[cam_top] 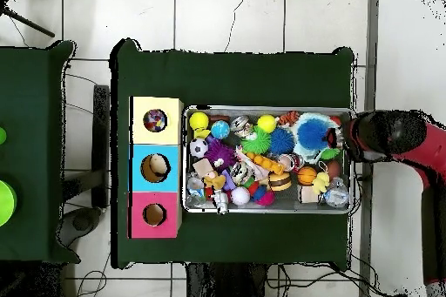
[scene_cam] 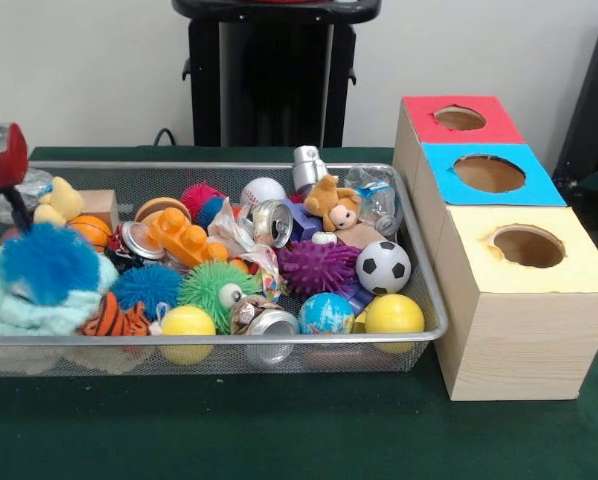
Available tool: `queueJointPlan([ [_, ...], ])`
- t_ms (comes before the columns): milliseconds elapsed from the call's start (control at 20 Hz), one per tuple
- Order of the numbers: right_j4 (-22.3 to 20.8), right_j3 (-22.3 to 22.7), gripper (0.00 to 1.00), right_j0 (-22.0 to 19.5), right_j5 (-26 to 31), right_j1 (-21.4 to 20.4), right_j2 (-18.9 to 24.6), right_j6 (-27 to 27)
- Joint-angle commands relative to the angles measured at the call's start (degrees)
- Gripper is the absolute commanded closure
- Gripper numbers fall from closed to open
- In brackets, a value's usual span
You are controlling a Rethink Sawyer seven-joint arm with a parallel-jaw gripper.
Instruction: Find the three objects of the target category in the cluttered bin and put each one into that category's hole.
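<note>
In the mesh bin [scene_cam: 434, 310] on the green worktop [scene_cam: 279, 430], the candidate targets are sitting jumbled together: a soccer ball [scene_cam: 383, 266], two yellow balls [scene_cam: 394, 314], a baseball [scene_cam: 262, 190] and a globe ball [scene_cam: 326, 313] are lying among spiky rubber toys, crushed cans and plush animals. Which category is wanted cannot be read from the scene. The balls are probably light and smooth, likely to roll or squirt out of a pinch, so a grip across the widest part from above seems safest. The plush pieces would give under pressure, and the cans look thin and easily dented.

The end effector [cam_top: 355, 137] is hanging over the bin's end farthest from the three-hole box [scene_cam: 509, 250]; whether its fingers are spread or closed I cannot tell. The overhead view is showing items already inside the yellow and blue holes, which the front view is hiding. The front view is showing how high the toys are stacked.
</note>
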Motion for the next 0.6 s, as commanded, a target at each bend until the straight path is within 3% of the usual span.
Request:
queueJointPlan([
  [50,-3.66,7.07,0.00,0.25,-6.85,0.84,4.91,-11.90],
  [200,-3.82,10.40,0.00,0.31,-10.86,-0.15,5.08,-8.60],
  [600,-2.00,17.73,0.00,2.54,-13.36,-5.27,3.33,-1.55],
])
